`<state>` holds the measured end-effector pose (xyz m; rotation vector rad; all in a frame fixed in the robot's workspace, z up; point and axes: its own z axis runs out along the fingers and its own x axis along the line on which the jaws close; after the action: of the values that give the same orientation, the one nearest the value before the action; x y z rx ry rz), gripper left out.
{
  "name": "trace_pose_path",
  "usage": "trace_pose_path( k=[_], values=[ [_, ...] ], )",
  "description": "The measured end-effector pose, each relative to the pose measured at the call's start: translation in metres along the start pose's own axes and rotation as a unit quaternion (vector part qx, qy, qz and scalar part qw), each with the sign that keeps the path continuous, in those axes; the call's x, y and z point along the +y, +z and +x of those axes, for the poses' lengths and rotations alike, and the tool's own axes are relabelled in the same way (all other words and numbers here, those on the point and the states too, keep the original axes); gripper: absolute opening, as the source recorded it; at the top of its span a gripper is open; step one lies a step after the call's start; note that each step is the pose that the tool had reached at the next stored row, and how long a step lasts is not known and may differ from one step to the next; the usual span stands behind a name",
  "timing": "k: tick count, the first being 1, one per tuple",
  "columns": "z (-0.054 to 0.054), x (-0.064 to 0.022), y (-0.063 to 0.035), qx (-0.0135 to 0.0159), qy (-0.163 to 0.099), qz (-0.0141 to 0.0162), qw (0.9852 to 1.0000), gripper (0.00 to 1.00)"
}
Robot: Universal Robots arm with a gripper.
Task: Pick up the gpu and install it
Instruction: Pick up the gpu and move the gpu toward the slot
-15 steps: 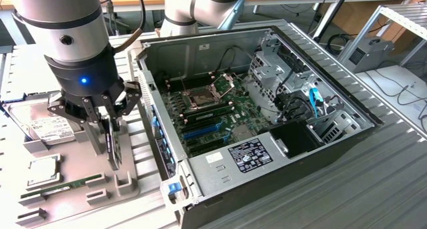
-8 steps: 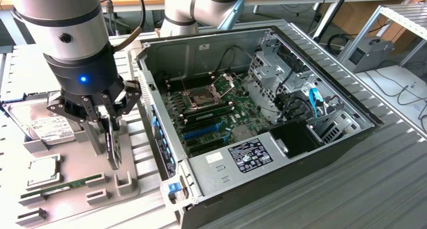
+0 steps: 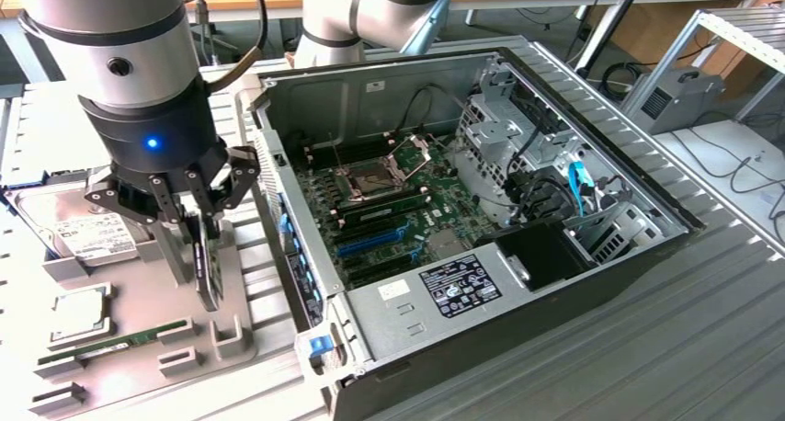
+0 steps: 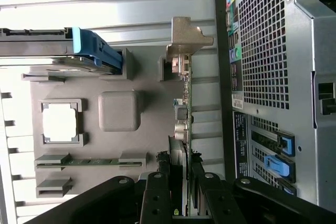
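Gripper [image 4: 180,163] clasping gpu [image 4: 184,109], grey ridged table [image 3: 687,347]

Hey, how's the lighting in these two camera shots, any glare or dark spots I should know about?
Wrist view: hard glare washes out the ribbed table and turns the processor in the grey tray nearly white, while the gpu is normally lit. Exterior view: uneven light with the table on the left blown out, a blue light glowing on the arm, and mild shade inside the computer case.
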<state>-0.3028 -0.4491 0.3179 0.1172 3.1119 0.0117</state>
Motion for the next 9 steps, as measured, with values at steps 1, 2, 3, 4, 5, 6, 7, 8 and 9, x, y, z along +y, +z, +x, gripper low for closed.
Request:
trace_pose_path(
  k=[1,2,3,4,5,6,7,8,9],
  values=[
    [0.0,0.0,-0.0003,0.0,0.0,0.0,1.0,0.26],
    [0.0,0.0,-0.0005,0.0,0.0,-0.0001,1.0,0.26],
    [0.0,0.0,-0.0007,0.0,0.0,0.0,1.0,0.26],
    [0.0,0.0,-0.001,0.0,0.0,0.0,1.0,0.26],
    [0.0,0.0,-0.0012,0.0,0.0,0.0,1.0,0.26],
    [0.0,0.0,-0.0015,0.0,0.0,0.0,1.0,0.26],
    [0.0,0.0,-0.0017,0.0,0.0,0.0,1.0,0.26],
    [-0.0001,0.0,-0.0019,0.0,0.0,0.0,1.0,0.26],
    [-0.0001,0.0,-0.0022,0.0,0.0,0.0,1.0,0.26]
  ],
)
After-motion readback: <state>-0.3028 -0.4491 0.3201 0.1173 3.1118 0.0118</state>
